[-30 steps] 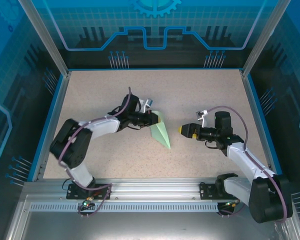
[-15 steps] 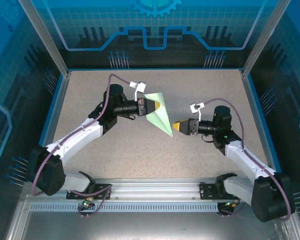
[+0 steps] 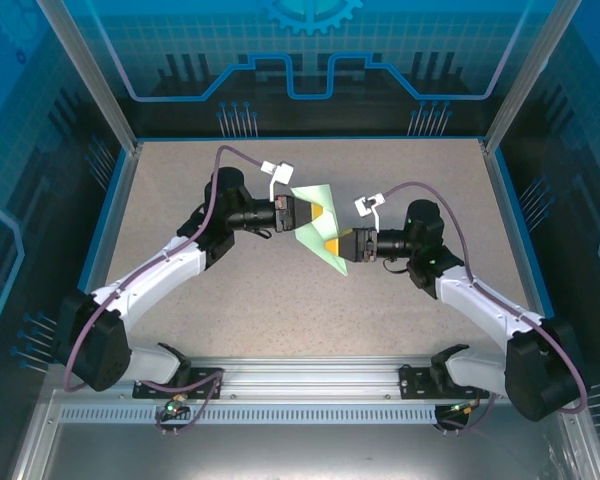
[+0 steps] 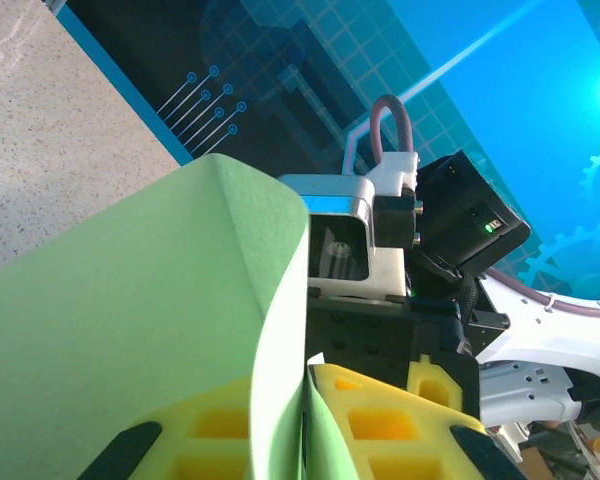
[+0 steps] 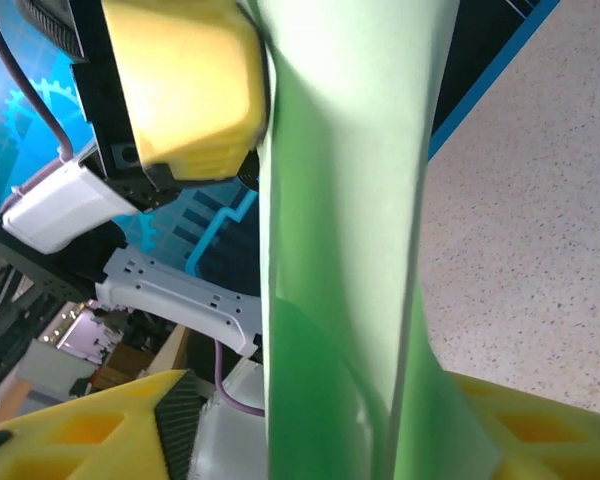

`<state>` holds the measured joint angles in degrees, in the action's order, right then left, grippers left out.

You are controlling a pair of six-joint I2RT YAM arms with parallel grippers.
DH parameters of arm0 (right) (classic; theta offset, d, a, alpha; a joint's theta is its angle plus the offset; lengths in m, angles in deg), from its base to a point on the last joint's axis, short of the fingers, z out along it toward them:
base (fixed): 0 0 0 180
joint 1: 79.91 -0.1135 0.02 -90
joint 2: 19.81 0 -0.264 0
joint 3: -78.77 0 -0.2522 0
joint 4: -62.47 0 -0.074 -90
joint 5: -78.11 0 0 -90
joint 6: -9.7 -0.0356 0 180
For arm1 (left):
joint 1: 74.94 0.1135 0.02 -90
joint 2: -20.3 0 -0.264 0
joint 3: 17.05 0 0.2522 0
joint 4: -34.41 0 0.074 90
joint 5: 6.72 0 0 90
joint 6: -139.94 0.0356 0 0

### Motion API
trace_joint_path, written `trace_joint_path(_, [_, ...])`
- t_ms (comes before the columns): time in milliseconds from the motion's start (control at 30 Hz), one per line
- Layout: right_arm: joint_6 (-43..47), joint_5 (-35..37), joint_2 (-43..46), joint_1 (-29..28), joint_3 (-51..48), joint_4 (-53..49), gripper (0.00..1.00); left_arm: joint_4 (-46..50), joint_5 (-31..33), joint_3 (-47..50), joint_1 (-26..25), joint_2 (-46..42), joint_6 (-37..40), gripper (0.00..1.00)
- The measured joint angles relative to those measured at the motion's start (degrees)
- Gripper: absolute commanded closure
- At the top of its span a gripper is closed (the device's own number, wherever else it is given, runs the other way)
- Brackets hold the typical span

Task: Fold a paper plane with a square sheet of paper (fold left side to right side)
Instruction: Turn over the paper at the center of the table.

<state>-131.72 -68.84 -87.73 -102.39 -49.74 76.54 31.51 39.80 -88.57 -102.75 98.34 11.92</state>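
Note:
The square sheet of paper (image 3: pixel 315 222) is pale mint green and folded into a pointed wedge. It hangs in the air above the middle of the table. My left gripper (image 3: pixel 305 213) is shut on its upper left part, and the yellow pads (image 4: pixel 380 420) pinch the fold (image 4: pixel 130 330). My right gripper (image 3: pixel 332 244) reaches in from the right at the wedge's lower end. In the right wrist view the paper (image 5: pixel 350 200) runs between that gripper's (image 5: pixel 330 410) fingers. The left finger (image 5: pixel 90 430) stands clear of the sheet, so the jaws are open around it.
The speckled beige table (image 3: pixel 230 290) is bounded by blue rails and glass walls (image 3: pixel 70 200). A metal rail (image 3: pixel 300 385) with both arm bases runs along the near edge. The two grippers nearly meet nose to nose over the centre.
My left arm has lifted the paper off the table and stretched up. My right gripper has moved left onto the paper's lower end, and its jaws have narrowed.

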Motion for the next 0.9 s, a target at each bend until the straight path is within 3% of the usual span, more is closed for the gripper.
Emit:
trace_joint_path(200, [3.5,1.5,2.9,0.0,0.5,-5.4,0.88,0.2,-0.1,0.0,0.0,0.0,0.2,0.79])
trace_joint_path(300, [6.6,3.0,4.2,0.0,1.4,-10.6,1.0,1.6,-0.1,0.0,0.0,-0.2,0.7,0.58])
trace_joint_path(367, [9.5,4.8,5.0,0.0,2.4,-15.5,1.0,4.3,0.5,0.0,0.0,-0.9,2.2,0.44])
trace_joint_path(533, [19.8,13.9,6.8,-0.1,7.7,-32.8,1.0,14.8,5.9,0.0,0.4,-5.5,8.2,0.27])
trace_joint_path(700, [29.7,35.6,6.9,-5.0,16.4,-52.2,1.0,24.6,16.5,1.0,2.3,-14.9,12.9,0.24])
trace_joint_path(900, [33.7,71.8,-4.8,-20.1,29.3,-71.4,1.0,32.1,29.6,5.6,2.6,-27.8,16.0,0.23])
